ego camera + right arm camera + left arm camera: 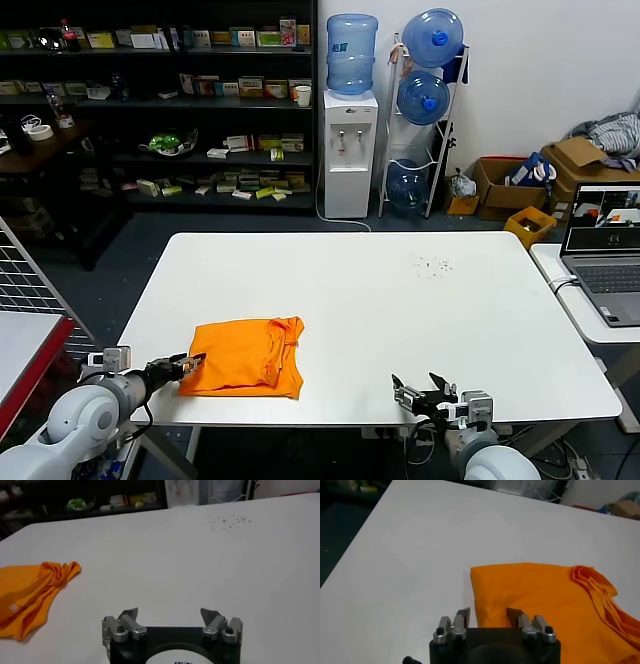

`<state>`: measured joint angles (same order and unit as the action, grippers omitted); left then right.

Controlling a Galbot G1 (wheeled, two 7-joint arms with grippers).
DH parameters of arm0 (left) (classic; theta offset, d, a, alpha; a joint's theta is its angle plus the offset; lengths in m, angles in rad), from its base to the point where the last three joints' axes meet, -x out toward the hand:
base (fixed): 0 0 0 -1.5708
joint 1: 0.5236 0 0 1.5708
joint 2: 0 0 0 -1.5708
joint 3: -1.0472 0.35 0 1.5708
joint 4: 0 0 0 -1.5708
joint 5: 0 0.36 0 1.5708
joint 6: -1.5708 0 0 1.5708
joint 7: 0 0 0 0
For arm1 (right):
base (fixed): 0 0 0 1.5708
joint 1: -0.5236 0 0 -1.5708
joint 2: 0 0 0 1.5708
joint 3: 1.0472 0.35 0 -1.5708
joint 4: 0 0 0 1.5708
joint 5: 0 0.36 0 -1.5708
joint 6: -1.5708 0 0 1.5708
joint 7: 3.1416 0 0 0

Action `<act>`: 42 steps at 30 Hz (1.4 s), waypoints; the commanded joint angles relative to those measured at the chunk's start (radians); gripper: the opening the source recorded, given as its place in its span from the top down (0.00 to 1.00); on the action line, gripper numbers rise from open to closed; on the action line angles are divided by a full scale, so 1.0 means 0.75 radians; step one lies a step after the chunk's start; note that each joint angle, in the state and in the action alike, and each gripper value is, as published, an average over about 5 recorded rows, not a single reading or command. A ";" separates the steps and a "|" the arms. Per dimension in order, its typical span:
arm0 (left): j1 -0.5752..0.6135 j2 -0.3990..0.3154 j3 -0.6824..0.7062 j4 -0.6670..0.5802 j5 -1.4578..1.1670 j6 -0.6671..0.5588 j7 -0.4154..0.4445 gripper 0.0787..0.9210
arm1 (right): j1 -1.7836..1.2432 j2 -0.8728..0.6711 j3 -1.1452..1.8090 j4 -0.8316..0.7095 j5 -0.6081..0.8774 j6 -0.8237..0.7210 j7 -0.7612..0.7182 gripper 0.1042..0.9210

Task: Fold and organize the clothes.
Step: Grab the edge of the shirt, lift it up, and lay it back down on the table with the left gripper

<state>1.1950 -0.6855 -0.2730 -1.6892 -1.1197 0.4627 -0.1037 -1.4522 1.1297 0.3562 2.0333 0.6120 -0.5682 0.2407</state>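
T-shirt [246, 371] lies folded on white table [400, 300]; left claw [186, 364] straddles its corner, right claw [428, 393] released.

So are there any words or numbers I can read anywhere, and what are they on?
None can be read.
Right gripper: white label at its base, letters cut off.
Orange T-shirt: no lettering shows, only a small white logo.
Shelf boxes: labels too small.
Water bottles: labels too blurred.
Laptop: screen too small.
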 commanded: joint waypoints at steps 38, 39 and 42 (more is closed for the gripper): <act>0.385 0.180 -0.526 -0.486 0.113 -0.009 -0.283 0.98 | 0.006 -0.041 -0.005 0.019 -0.005 0.039 -0.014 0.12; 0.407 0.196 -0.553 -0.466 0.115 -0.012 -0.272 0.98 | 0.004 -0.043 -0.003 0.020 -0.006 0.042 -0.015 0.12; 0.472 0.242 -0.636 -0.396 0.124 -0.025 -0.231 0.98 | 0.000 -0.047 0.002 0.022 -0.007 0.049 -0.015 0.12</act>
<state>1.4001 -0.5964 -0.5574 -1.9951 -1.0431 0.4489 -0.2724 -1.4504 1.0984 0.3542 2.0437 0.6076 -0.5386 0.2298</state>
